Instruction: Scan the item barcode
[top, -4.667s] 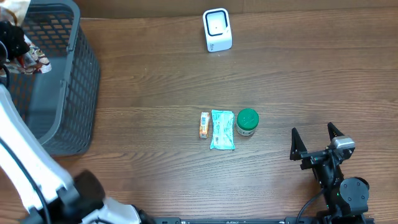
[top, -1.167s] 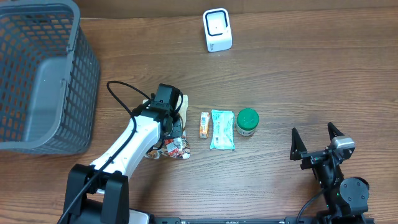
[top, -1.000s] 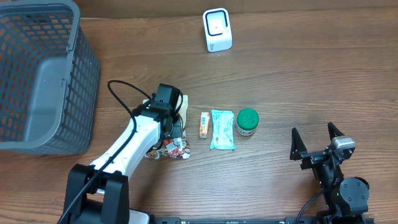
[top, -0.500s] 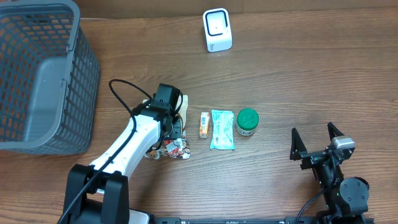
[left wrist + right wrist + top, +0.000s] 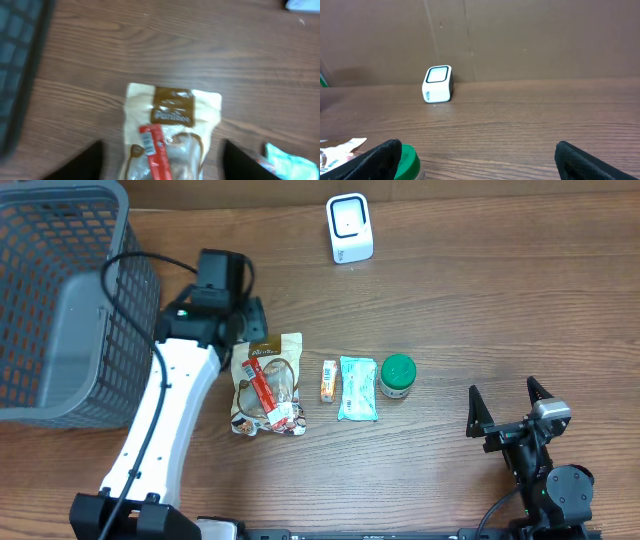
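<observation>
A tan and clear snack bag (image 5: 268, 385) with a red strip lies flat on the table, left of the other items. A small barcode label (image 5: 148, 143) shows on that strip in the left wrist view. My left gripper (image 5: 243, 315) hovers above the bag's far end, open, with nothing between its fingers (image 5: 85, 162); the bag (image 5: 172, 117) lies below them. The white scanner (image 5: 349, 227) stands at the back centre, also seen as the scanner (image 5: 438, 83) in the right wrist view. My right gripper (image 5: 507, 408) rests open and empty at the front right.
A grey mesh basket (image 5: 135, 290) fills the back left corner, close to my left arm. A small orange packet (image 5: 328, 380), a teal packet (image 5: 357, 388) and a green-lidded jar (image 5: 397, 376) lie in a row right of the bag.
My left gripper has opened, let go of the snack bag and now hovers above it. The bag now lies uncovered on the table. The right arm has not moved.
</observation>
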